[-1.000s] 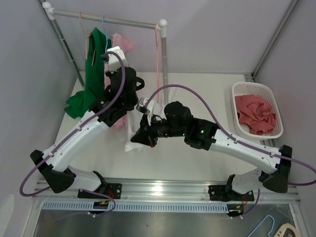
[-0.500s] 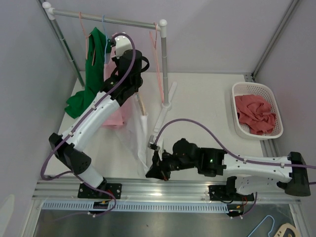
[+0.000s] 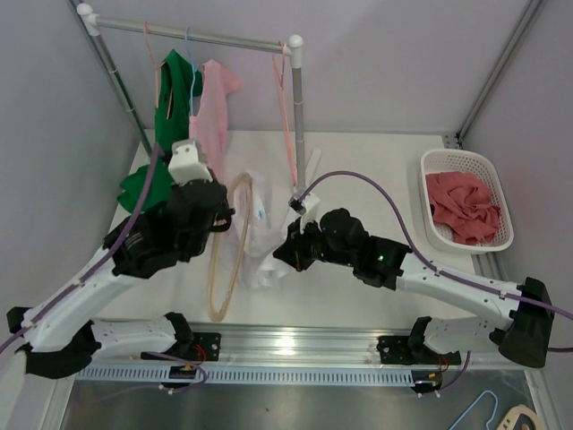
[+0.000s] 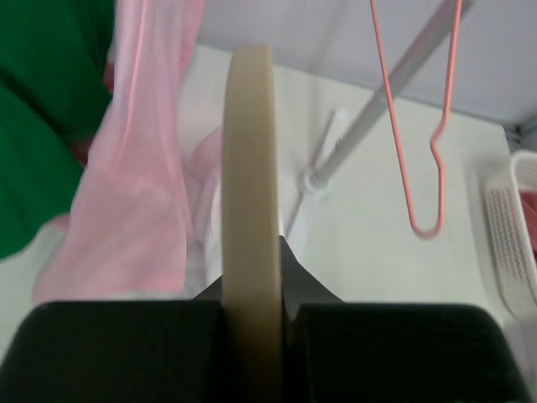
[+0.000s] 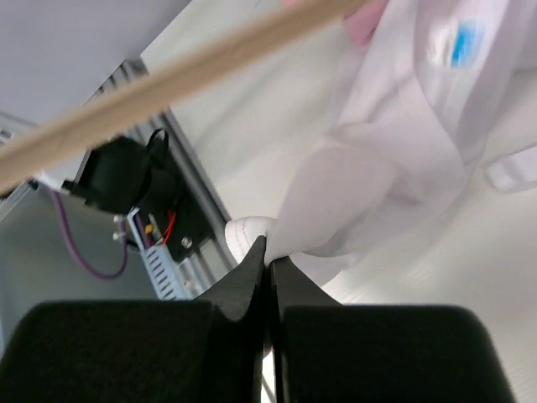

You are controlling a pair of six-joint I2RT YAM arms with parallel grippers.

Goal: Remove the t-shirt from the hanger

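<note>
Landmark: the grey upright post of the clothes rail (image 3: 298, 125), standing toward the back of the white bench (image 3: 376, 170).
My left jaws: pinched on the rim of the beige wooden hanger (image 3: 218, 285), which hangs left of the post and nearer my bases.
My right jaws: pressed together on a fold of the white t-shirt (image 3: 258, 224), just in front of the post.
T-shirt: draped from my right jaws down onto the bench, just beside the hanger's loop. I cannot tell whether any of it is caught on the hanger.
Top view: the whole hanger loop, both my arms, and the white slotted basket (image 3: 437, 165) of red cloth well to the right of the post.
Left wrist view: the hanger edge-on (image 4: 248, 168) between my jaws, with a pink garment (image 4: 143, 176) and a green garment (image 4: 42, 109) left of the post, and a pink wire hanger (image 4: 411, 134) hanging in front of the post.
Right wrist view: the pinch itself on the white fabric (image 5: 336, 193), a blue mark (image 5: 460, 38) on the cloth, and the wooden hanger (image 5: 168, 84) crossing above.
</note>
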